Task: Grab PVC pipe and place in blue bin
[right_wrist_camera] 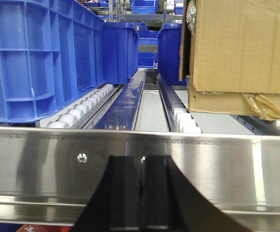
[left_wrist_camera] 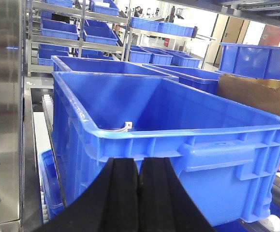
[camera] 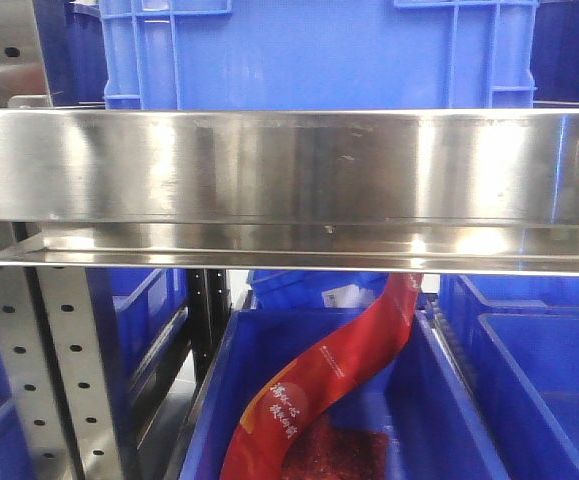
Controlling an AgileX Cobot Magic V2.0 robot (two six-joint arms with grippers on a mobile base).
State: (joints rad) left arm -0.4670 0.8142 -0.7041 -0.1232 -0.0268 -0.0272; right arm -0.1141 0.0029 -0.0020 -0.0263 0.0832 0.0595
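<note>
While both arms sit parked low at the rack front, nothing is held: left gripper (left_wrist_camera: 139,193) is pressed together, empty, facing the blue bin (left_wrist_camera: 178,140). Only the left wrist view shows a white curved piece, possibly the PVC pipe (left_wrist_camera: 122,127), at the bin's near wall. Right gripper (right_wrist_camera: 140,193) is likewise closed and empty in front of the steel rail (right_wrist_camera: 140,159), cardboard box (right_wrist_camera: 236,48) far right. Front view shows a red bag (camera: 329,390).

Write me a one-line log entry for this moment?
left gripper: shut, empty, facing blue bin | right gripper: shut, empty, facing steel rail | PVC pipe: not clearly identifiable | stage: not grasped
</note>
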